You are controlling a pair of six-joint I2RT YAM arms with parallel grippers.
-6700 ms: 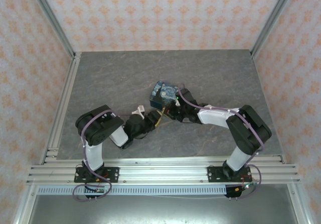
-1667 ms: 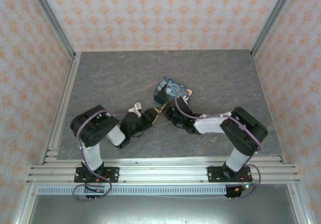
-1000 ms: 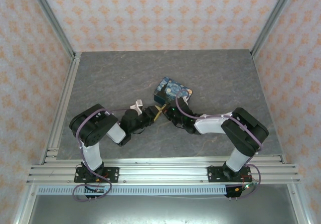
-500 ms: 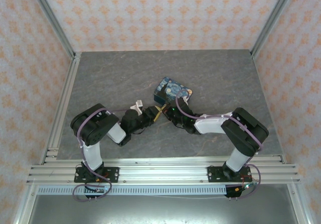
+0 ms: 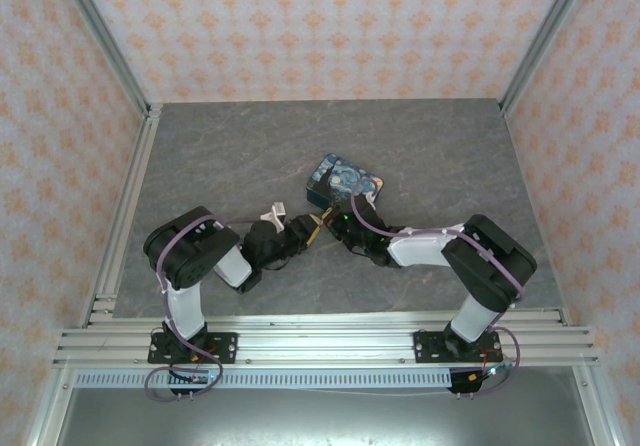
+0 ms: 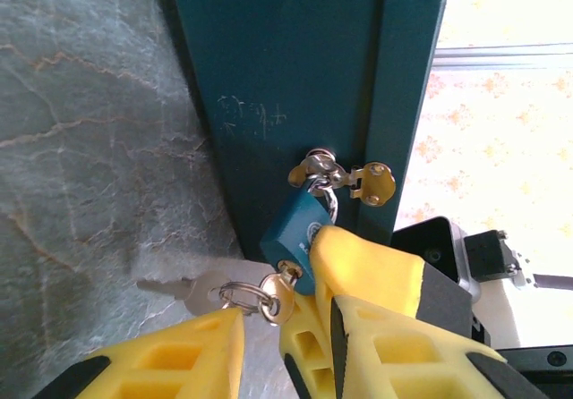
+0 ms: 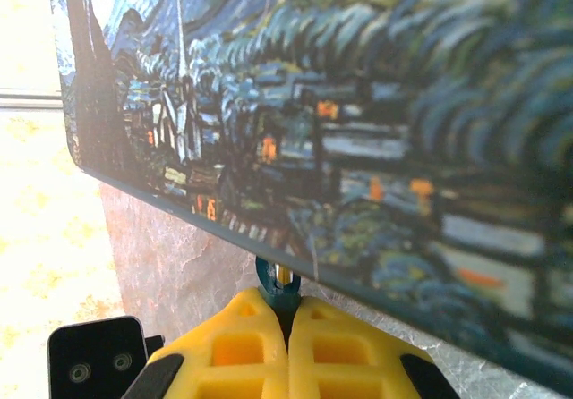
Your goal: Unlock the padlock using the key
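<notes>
The padlock (image 6: 295,231), small and blue, hangs by its shackle from the brass hasp (image 6: 345,177) on the dark teal side of the box (image 6: 295,77). That side faces near and left. From the right wrist, the padlock (image 7: 277,288) is a blue sliver just under the edge of the painted lid.

The key (image 6: 286,278) shows its brass head tight against the padlock's underside; its blade is hidden. A ring (image 6: 251,299) passes through the head. On the same ring hangs a second key (image 6: 183,287), silvery, dangling above the table (image 6: 89,148) to the left.

The right gripper (image 7: 286,308) has its yellow jaws clenched on the padlock's body, tips pressed together with the blue metal between them. From the left wrist, one of its fingers (image 6: 385,283) lies against the padlock's lower right side.

The left gripper (image 6: 262,327) comes up from below with its jaws a little apart and the ring at their tips. The right-hand finger is close under the brass head. I cannot tell whether the jaws pinch the ring or the key, or merely flank them.

From above, the box (image 5: 345,181) sits about mid-table, slightly right of centre, turned at an angle. The two arms reach in from the near edge, and the left gripper (image 5: 312,226) and right gripper (image 5: 338,220) meet just beside each other at the box's near left side. The padlock and key are too small to make out there.
</notes>
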